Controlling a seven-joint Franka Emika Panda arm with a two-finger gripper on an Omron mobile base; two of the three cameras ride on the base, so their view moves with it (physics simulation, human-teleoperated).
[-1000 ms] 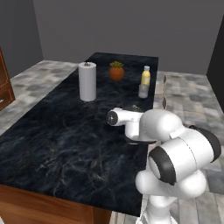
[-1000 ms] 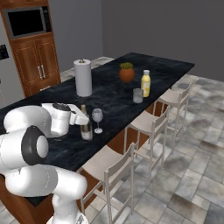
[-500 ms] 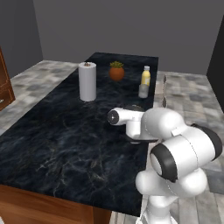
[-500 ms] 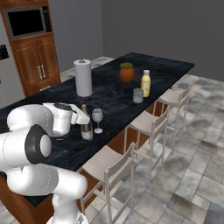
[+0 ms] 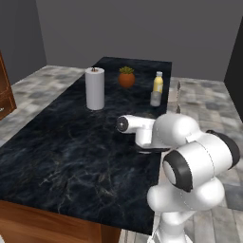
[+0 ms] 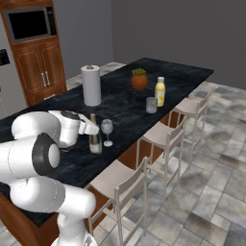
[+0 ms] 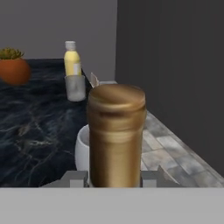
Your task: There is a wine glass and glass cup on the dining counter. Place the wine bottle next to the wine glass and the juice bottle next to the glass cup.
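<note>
Claw (image 7: 114, 178) shut around wine bottle (image 6: 95, 136) neck | arm low, reaching level | wine glass (image 6: 107, 128) beside

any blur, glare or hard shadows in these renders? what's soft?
Hand view: wine bottle neck looms close and smeared, with soft highlights on its tan top; juice bottle and cup behind are sharper. Left base view: flat even light, dull sheen on the counter, no hard shadows. Right base view: wine glass faint against the dark stone.

black marbled dining counter (image 6: 125, 103), yellow juice bottle (image 6: 160, 92)
</note>
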